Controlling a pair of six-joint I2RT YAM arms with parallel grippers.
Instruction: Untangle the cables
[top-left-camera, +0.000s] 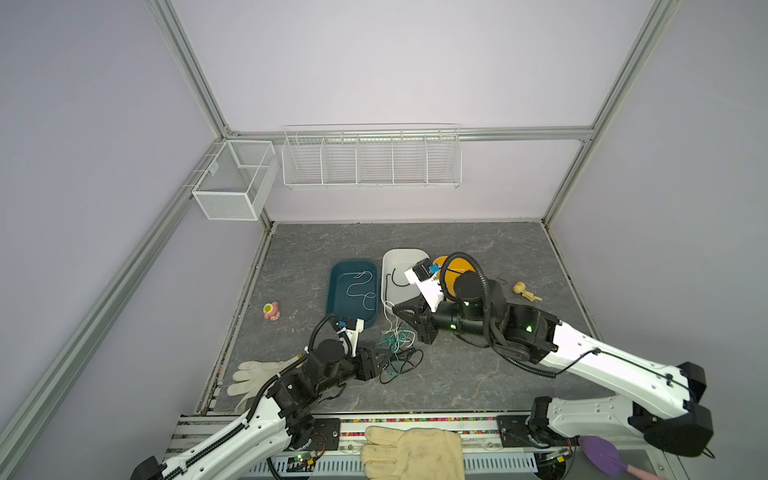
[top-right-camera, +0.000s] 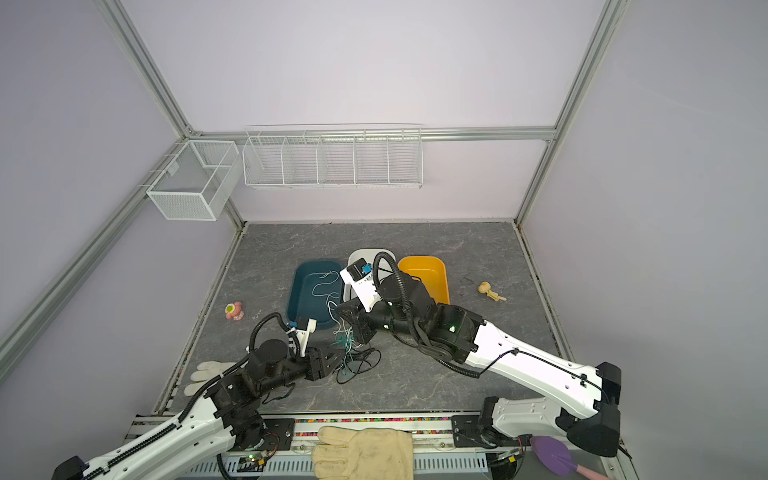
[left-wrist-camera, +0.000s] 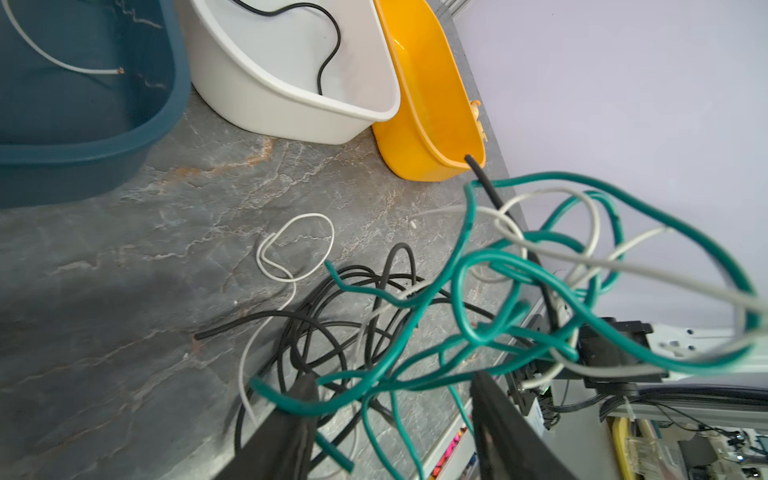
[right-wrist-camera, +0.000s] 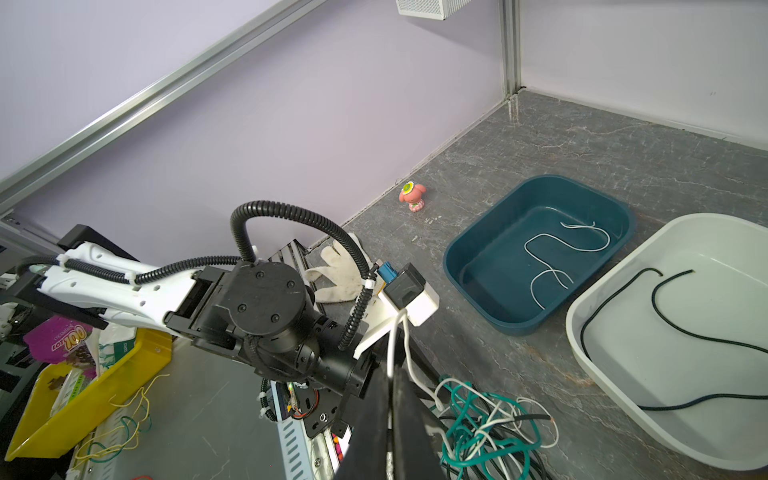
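Cables (top-left-camera: 398, 353) hang knotted above the table (top-left-camera: 478, 374), just ahead of your left tool (left-wrist-camera: 395, 399), whose jaws stand apart, empty; a teal strand (left-wrist-camera: 274, 401) drapes one jaw and could snag. Your right tool (right-wrist-camera: 390, 376) pinches a white cable (right-wrist-camera: 390, 353); pulling may tighten knots.

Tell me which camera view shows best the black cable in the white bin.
The right wrist view: the black cable lies unobstructed, nearly whole, in the white bin. The left wrist view shows one bend; a top view only a short piece.
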